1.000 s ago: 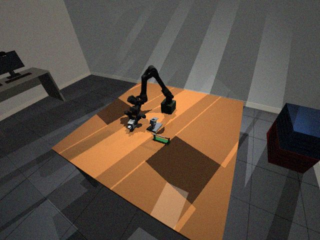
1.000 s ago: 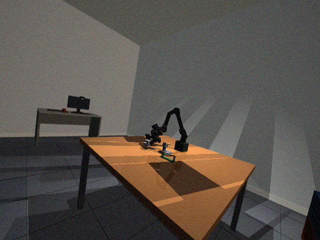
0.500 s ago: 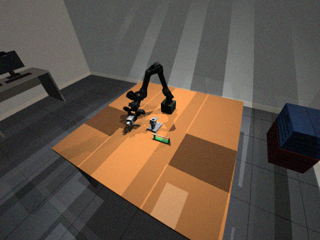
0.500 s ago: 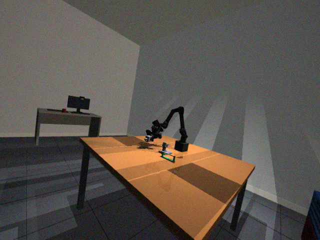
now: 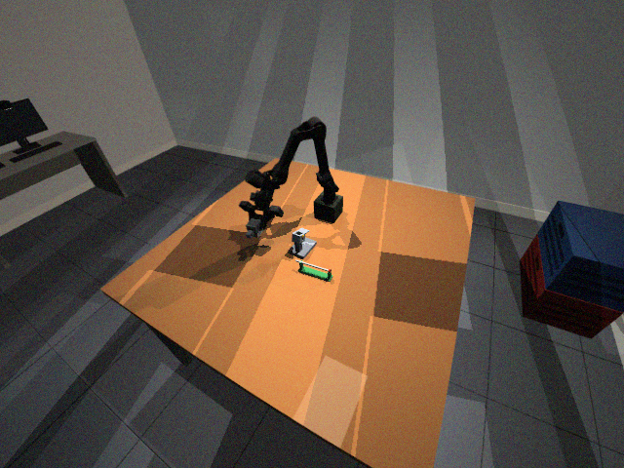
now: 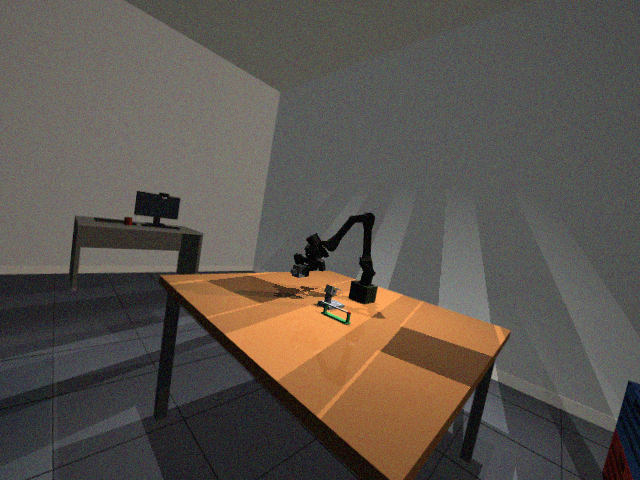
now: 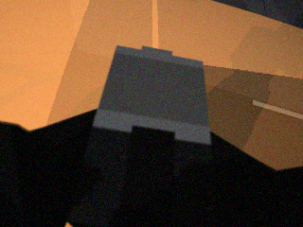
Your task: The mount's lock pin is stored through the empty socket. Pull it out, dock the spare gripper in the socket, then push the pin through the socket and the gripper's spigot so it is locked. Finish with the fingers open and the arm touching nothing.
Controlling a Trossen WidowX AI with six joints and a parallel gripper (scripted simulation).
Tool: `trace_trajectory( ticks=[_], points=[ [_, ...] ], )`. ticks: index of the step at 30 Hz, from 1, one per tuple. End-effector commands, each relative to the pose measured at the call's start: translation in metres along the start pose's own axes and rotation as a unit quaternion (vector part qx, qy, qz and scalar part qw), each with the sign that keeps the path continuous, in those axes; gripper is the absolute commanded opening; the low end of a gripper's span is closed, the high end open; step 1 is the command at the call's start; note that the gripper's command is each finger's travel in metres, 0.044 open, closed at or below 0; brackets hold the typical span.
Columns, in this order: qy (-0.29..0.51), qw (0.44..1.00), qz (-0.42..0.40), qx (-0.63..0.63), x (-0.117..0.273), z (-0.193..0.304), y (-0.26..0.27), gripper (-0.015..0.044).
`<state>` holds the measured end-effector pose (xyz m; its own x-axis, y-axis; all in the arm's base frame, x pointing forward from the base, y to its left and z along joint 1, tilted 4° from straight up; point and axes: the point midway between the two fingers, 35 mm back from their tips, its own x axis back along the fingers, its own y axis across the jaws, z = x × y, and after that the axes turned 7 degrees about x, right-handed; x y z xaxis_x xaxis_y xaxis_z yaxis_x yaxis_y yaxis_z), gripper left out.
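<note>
The gripper (image 5: 259, 215) (image 6: 308, 264) (image 7: 148, 124) has its fingers clamped on the spare gripper (image 5: 253, 227) (image 6: 298, 270) (image 7: 153, 85), held above the counter (image 5: 282, 312) (image 6: 289, 356) (image 7: 99, 28), toward the top view's left edge. The mount (image 5: 297, 245) (image 6: 328, 296) stands inward from the back edge; the pin (image 5: 313, 265) (image 6: 336, 306) appears to lie on the green holder (image 5: 315, 273) (image 6: 336, 316), farther from that edge. For docking, align the spigot squarely above the socket, then lower without twisting; tilt risks jamming. The spigot and the socket's bore are indistinct; finger contact is lost in shadow.
</note>
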<state>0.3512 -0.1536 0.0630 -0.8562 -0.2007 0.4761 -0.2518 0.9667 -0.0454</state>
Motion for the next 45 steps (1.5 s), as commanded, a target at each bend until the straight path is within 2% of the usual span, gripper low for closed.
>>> trace_trajectory(
  ticks=[1, 9, 45],
  points=[
    [0.0, 1.0, 0.0, 0.0, 0.0, 0.001, 0.0, 0.0],
    [0.007, 1.0, -0.003, -0.006, -0.002, 0.0, 0.002, 0.0],
    [0.198, 0.972, -0.056, -0.113, -0.026, -0.012, 0.054, 0.0]
  ],
)
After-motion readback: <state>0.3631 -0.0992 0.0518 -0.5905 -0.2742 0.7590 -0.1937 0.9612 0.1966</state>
